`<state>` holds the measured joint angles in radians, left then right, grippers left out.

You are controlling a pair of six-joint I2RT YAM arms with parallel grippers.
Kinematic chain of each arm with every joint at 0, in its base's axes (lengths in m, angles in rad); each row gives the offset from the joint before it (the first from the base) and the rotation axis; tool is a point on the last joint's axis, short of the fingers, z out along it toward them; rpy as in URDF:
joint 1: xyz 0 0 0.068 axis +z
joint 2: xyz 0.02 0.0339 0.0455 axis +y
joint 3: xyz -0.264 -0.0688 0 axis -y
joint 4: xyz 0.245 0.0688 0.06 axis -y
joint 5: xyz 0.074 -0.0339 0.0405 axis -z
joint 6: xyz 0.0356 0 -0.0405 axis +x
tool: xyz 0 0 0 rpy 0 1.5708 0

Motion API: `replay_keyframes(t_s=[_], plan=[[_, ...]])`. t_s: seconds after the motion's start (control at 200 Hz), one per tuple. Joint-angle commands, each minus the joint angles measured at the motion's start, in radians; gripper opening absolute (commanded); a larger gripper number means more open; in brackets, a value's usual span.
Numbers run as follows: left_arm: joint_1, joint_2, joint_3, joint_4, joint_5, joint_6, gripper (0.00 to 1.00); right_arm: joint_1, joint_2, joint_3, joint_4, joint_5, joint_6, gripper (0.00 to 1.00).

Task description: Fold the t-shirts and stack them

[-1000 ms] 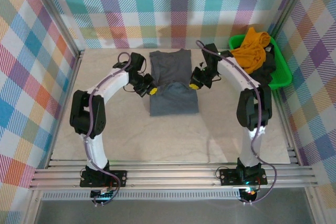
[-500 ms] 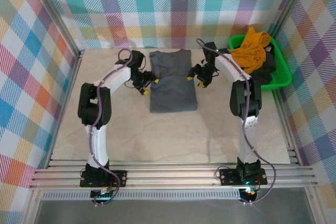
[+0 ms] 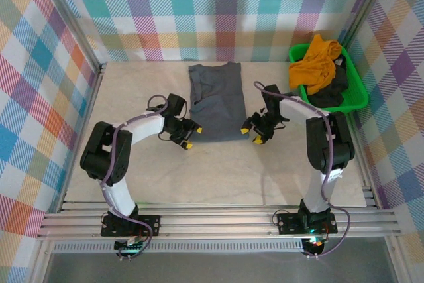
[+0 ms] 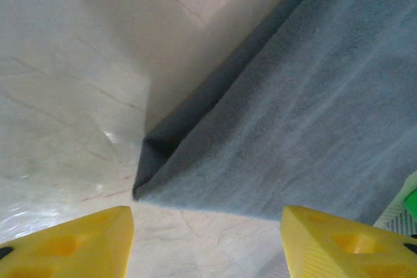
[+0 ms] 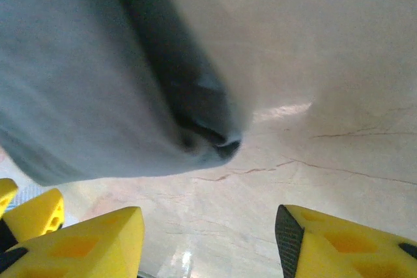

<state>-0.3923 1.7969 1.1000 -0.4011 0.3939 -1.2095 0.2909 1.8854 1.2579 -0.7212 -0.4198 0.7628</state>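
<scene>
Where the pale, veined table (image 3: 218, 170) spreads between the checkered walls, a slate-grey t-shirt (image 3: 215, 101) lies flat at its middle, toward the far side. It is folded into a tall, narrow rectangle with the sleeves tucked in, the neckline at the far end and a straight hem edge nearest the arms. A few soft creases slant across its upper half.

At the far right corner sits a green basket (image 3: 358, 101). A mustard-orange t-shirt (image 3: 317, 61) is heaped loosely in it, crumpled and spilling over the rim, and a dark charcoal t-shirt (image 3: 334, 87) is bunched beneath and beside it.

The left hand (image 3: 192, 136) hovers low just beside the grey shirt's near-left corner, its yellow fingers spread apart with nothing between them. The left wrist view shows that corner (image 4: 140, 187) as doubled layers of faintly fuzzy cloth lying on the table, ahead of the gap between the fingertips.

The right hand (image 3: 252, 135) sits just beside the near-right corner, likewise released and empty. Its wrist view shows the cloth (image 5: 71, 83) blurred, ending in a rounded, rolled fold.
</scene>
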Motion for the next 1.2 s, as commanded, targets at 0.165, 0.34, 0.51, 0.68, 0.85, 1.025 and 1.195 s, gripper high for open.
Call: replay_keyframes(t_s=[0.165, 0.34, 0.51, 0.68, 0.85, 1.025, 1.195], plan=[[0.0, 0.126, 0.088, 0.029, -0.02, -0.022, 0.47, 0.005, 0.116, 0.086, 0.063, -0.05, 0.05, 0.49], [0.007, 0.175, 0.137, 0.013, -0.046, 0.006, 0.15, 0.005, 0.171, 0.144, 0.043, -0.031, 0.046, 0.26], [0.028, 0.135, 0.182, -0.018, -0.071, 0.024, 0.0, 0.005, 0.128, 0.211, 0.015, 0.012, 0.021, 0.02], [0.064, 0.028, 0.261, -0.05, -0.077, 0.059, 0.0, 0.002, 0.06, 0.351, -0.063, 0.038, -0.001, 0.0], [0.079, -0.037, 0.292, -0.123, -0.036, 0.091, 0.0, 0.004, 0.016, 0.403, -0.123, 0.022, 0.005, 0.0], [0.067, -0.095, 0.123, -0.126, 0.03, 0.112, 0.0, 0.041, -0.056, 0.228, -0.103, -0.028, 0.015, 0.0], [0.021, -0.196, -0.061, -0.193, 0.085, 0.175, 0.0, 0.102, -0.178, -0.026, -0.085, -0.084, 0.007, 0.0]])
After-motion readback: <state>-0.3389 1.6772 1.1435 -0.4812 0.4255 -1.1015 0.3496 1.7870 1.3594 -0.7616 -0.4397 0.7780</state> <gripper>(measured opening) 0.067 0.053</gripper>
